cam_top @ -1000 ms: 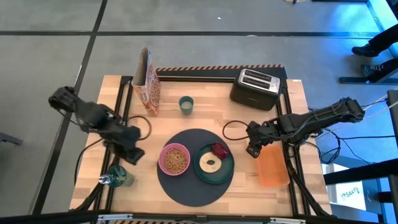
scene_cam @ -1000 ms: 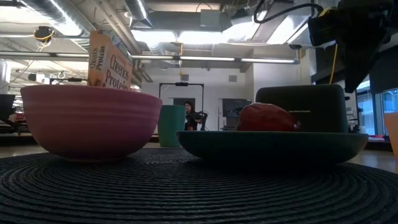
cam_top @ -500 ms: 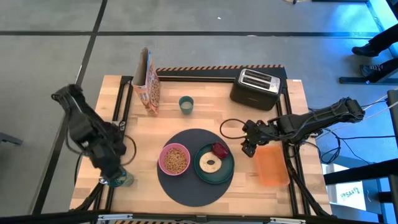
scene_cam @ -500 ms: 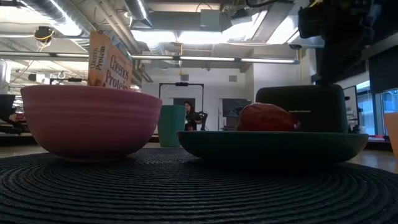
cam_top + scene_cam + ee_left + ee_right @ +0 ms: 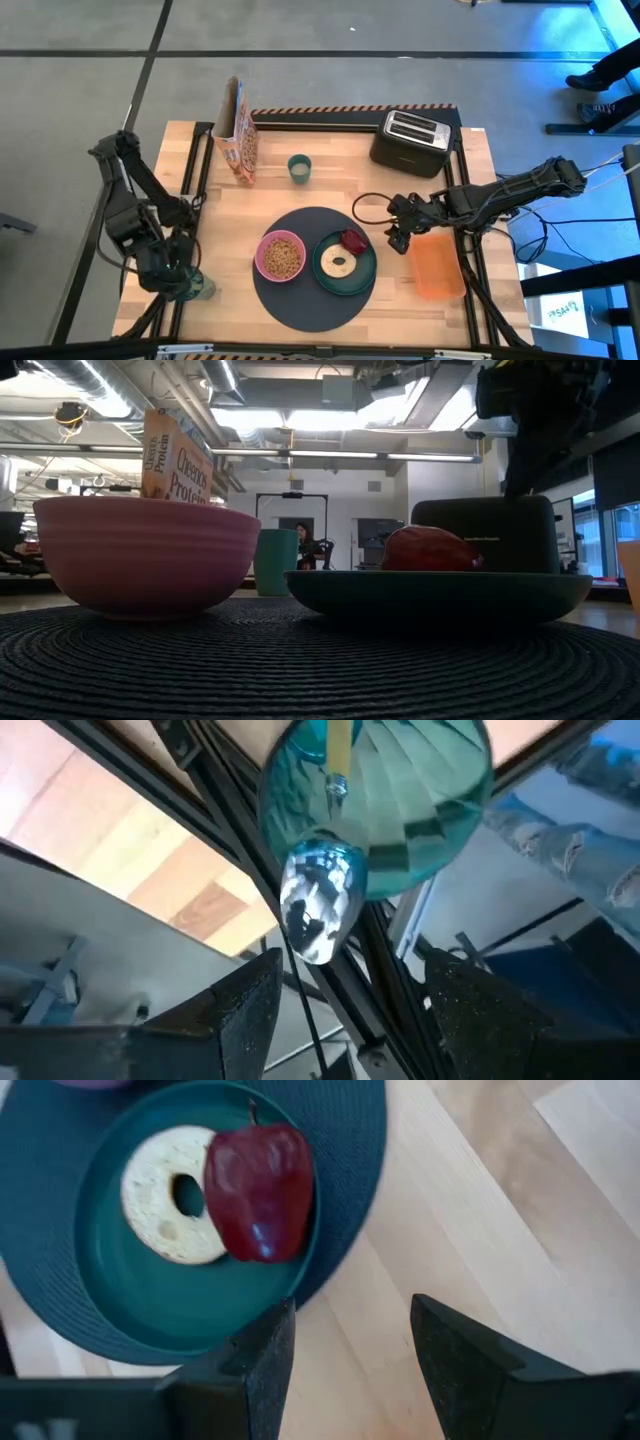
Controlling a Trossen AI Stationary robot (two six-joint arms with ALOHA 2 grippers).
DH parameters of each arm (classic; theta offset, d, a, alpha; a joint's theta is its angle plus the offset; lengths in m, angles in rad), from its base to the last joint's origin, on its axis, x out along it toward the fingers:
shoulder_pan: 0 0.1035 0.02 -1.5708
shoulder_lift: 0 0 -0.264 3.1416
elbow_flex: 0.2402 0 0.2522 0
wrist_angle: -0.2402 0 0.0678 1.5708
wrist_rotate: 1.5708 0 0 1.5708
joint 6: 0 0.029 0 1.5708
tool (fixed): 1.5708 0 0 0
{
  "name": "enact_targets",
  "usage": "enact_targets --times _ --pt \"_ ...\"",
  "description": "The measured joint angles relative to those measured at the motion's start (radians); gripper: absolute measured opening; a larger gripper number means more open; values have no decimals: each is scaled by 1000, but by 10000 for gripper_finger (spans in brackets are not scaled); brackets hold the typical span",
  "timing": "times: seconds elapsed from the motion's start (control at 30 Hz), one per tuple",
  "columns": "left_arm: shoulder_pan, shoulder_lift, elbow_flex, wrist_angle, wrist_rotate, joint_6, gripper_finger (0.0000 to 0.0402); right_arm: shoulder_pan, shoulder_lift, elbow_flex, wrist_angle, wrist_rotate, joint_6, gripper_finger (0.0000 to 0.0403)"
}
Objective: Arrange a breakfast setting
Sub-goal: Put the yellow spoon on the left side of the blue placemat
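a round dark mat (image 5: 310,268) is laid near the middle of the front half of the desk (image 5: 330,170). on it a pink bowl (image 5: 281,256) filled with cereal is set at the left and a dark-green plate (image 5: 345,264) at the right, the two just beside each other. a bagel (image 5: 339,263) is seen flat on the plate, and a dark-red fruit (image 5: 352,241) is rested against it at the plate's back edge. a small green cup (image 5: 298,168) is stood behind the mat, apart from it, with a cereal box (image 5: 236,130) upright to its left and a black toaster (image 5: 410,142) at the back right. an orange tray (image 5: 437,266) is placed right of the mat.

the left claw (image 5: 172,278) is held at the front left corner of the desk, over a teal glass (image 5: 195,288). in the left wrist view its fingers (image 5: 235,1020) are spread apart, nothing being gripped, and a spoon (image 5: 318,898) is seen in the glass (image 5: 400,795), bowl end toward the camera.

the right claw (image 5: 398,236) is held low just right of the mat, near the tray's back corner; its fingers (image 5: 258,1370) are parted and empty, with the plate (image 5: 190,1295) and fruit (image 5: 260,1190) ahead of them.
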Motion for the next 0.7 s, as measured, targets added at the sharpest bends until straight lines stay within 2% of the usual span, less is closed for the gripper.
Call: enact_targets --times 0.23,0.43,0.7 --pt "-54 -3 -64 74 2 -16 239 0 0 0 13 1 1 188" --pt "-82 -3 -73 81 3 -19 238 0 0 0 13 -10 3 188" --pt "-82 -3 -73 82 -68 -19 204 0 0 0 13 -11 3 188"
